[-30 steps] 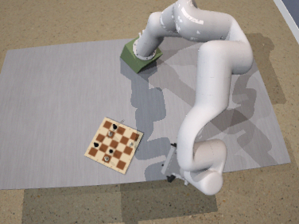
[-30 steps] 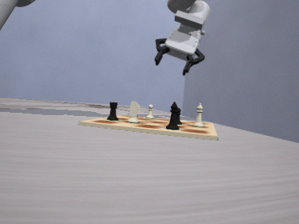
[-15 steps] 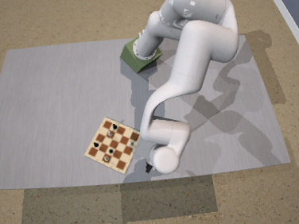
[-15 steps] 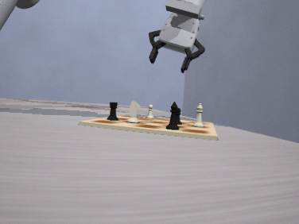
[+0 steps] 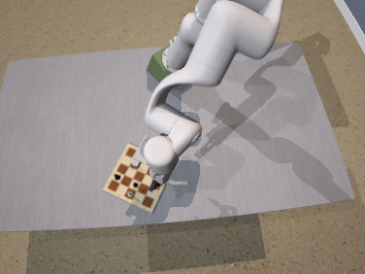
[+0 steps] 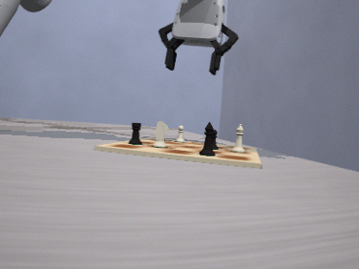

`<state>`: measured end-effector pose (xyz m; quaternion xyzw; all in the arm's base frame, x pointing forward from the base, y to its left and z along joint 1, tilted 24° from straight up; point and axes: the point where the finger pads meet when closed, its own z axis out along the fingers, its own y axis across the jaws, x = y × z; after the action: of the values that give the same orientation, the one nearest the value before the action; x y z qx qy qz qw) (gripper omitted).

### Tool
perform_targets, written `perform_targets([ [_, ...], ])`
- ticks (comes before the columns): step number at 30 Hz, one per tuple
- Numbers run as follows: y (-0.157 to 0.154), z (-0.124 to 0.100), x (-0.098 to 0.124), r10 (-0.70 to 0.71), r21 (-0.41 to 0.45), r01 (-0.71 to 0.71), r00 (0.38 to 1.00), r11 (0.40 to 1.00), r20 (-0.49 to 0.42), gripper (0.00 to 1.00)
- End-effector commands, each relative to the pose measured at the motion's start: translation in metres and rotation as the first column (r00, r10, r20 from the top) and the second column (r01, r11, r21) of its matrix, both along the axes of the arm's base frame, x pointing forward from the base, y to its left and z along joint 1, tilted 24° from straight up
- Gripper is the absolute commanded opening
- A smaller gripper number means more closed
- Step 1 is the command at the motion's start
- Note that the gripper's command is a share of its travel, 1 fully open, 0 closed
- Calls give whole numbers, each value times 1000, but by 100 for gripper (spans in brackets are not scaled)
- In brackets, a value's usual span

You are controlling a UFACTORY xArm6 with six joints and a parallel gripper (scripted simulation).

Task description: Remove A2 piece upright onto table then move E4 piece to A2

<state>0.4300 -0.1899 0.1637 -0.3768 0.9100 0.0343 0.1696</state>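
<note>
A small chessboard [image 5: 148,200] [image 6: 143,150] lies on the grey mat near its front edge. In the exterior view a black rook [image 6: 136,134], a white knight [image 6: 160,134], a white pawn [image 6: 180,134], a tall black piece [image 6: 208,139] and a white bishop [image 6: 239,138] all stand upright on it. The top view shows two black pieces [image 5: 118,168] [image 5: 136,185] and a pale one [image 5: 130,193]. The square names are too small to read. My gripper [image 6: 192,67] [image 5: 156,186] is open and empty. It hangs well above the board's right part, and the arm hides some of the squares from above.
The arm's green base block [image 5: 157,65] stands at the back of the grey mat [image 5: 63,121]. The mat's front edge runs just below the board. A grey wall [image 6: 296,72] rises behind the board's right side.
</note>
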Motion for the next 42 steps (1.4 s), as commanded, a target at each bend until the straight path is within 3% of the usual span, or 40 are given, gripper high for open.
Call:
perform_targets([
  [1, -21, -8, -23, -55, -6, 56, 995, 998, 86, 100],
  [25, -21, -8, -23, -60, -6, 60, 994, 998, 87, 100],
  [30, -21, -11, -22, -148, 28, 147, 987, 989, 68, 100],
  [35, -20, -18, -19, -389, 115, 386, 921, 915, -1, 100],
  [39, -19, -22, -17, -443, 135, 441, 896, 887, -20, 100],
  [40, -19, -24, -16, -537, 165, 539, 842, 826, -59, 100],
  [42, -18, -29, -14, -587, 185, 591, 805, 785, -82, 100],
])
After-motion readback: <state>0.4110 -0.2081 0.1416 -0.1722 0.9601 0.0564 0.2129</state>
